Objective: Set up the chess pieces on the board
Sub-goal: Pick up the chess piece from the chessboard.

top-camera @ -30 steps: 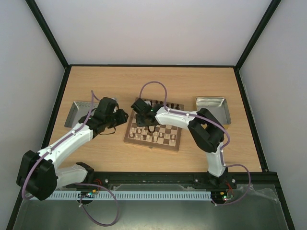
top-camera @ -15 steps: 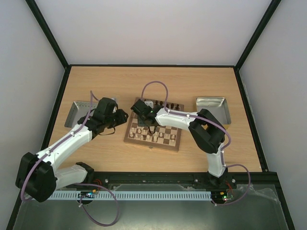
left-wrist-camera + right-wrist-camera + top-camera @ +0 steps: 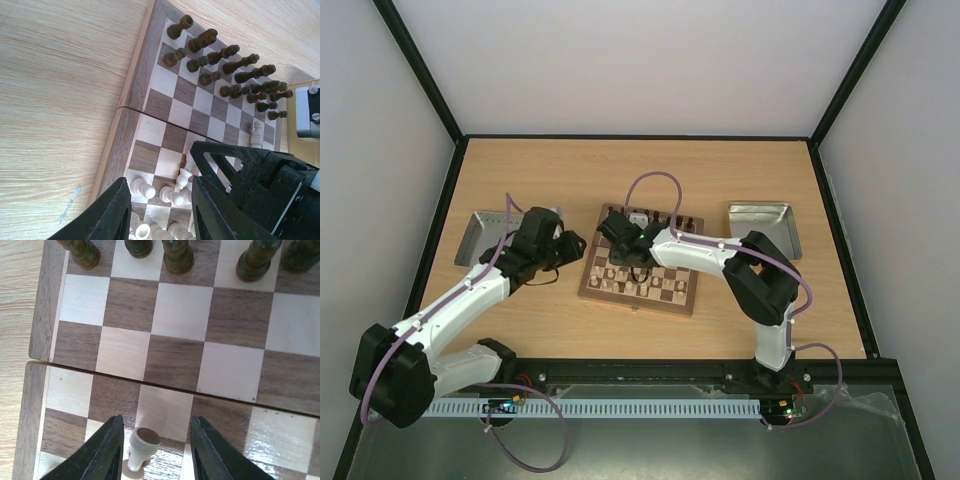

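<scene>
Dark men [image 3: 220, 52] stood ranked at the far edge, cream men [image 3: 142, 189] nearly set. My right gripper [image 3: 156, 418] gaped around a pawn [image 3: 144, 442]; my left gripper [image 3: 159, 165] gaped empty.

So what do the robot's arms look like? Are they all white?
Not all white. The left arm and the right arm are smooth white tubes joined by chunky black joints. A thin purple cable loops along each one. The left gripper and right gripper are black, each with two flat, pointed fingers, a bit like a beak.
</scene>
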